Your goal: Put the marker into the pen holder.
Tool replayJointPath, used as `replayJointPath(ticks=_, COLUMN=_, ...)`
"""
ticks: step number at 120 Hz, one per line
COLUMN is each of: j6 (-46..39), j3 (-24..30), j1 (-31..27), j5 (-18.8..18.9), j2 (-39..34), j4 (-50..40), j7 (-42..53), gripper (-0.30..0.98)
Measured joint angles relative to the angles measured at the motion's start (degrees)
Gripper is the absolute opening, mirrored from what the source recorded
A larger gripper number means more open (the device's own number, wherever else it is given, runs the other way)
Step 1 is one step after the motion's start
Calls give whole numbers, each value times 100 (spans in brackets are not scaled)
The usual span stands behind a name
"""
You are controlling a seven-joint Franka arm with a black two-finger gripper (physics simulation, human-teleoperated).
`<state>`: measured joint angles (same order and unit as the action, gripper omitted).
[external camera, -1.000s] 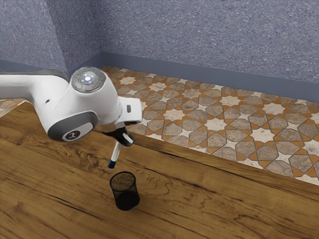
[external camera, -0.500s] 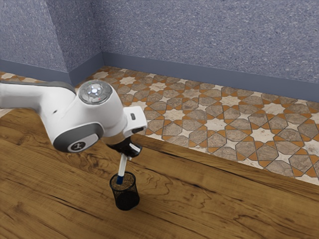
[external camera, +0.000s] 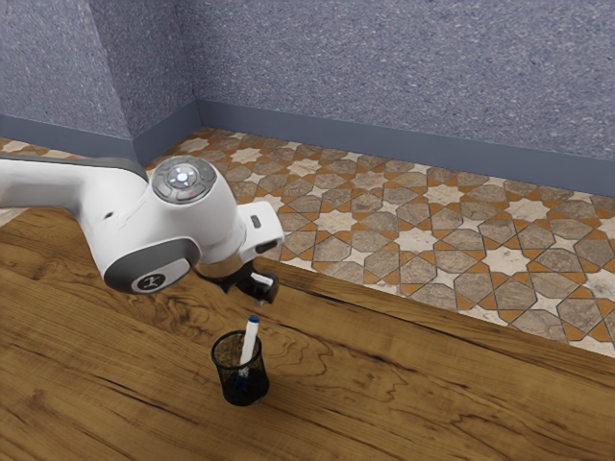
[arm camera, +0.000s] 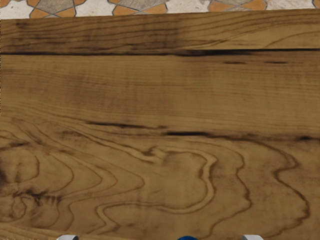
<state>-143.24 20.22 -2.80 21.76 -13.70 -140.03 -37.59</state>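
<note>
The gripper [external camera: 259, 291] is just above the pen holder in the exterior view, a small gap separating it from the marker. In the wrist view, the gripper [arm camera: 160, 237] has its two fingertips wide apart at the lower edge, the marker's blue end [arm camera: 187, 238] between them and untouched. The white marker [external camera: 251, 336] stands slightly tilted inside the black mesh pen holder [external camera: 229, 364]. Its upper part and blue end rise above the rim; its lower end shows dimly through the mesh.
The pen holder stands upright on the wooden table [external camera: 384, 384]. Beyond the table's far edge lies a patterned tile floor [external camera: 413, 240], with a blue-grey wall [external camera: 384, 77] behind it.
The gripper had hold of the marker with its lower end at the holder's mouth; it has opened, and the marker has dropped down into the holder. The arm has barely moved since half a second ago.
</note>
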Motion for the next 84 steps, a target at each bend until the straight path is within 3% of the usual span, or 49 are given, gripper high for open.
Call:
replayJointPath(ticks=9, j6=43, j3=-40, j1=-85, j5=-8, j2=40, j4=141, j7=-23, gripper=50)
replayJointPath(ticks=20, j6=425, j3=-338, j1=-266, j5=-212, j2=470, j4=1188, j7=28, gripper=56)
replayJointPath(ticks=34, j6=1655, j3=-727, j1=-316, j5=-941, j2=878, j4=2851, j7=380, gripper=61)
replayJointPath(ticks=51, j6=3124, j3=-1021, j1=-349, j5=-1301, j2=1262, j4=4282, j7=928, gripper=65)
replayJointPath(ticks=67, j6=4109, j3=-1248, j1=-387, j5=-1524, j2=1481, j4=4980, j7=1349, gripper=67)
replayJointPath(ticks=84, j6=4670, j3=-1590, j1=-284, j5=-1636, j2=1601, j4=5155, j7=1709, gripper=67)
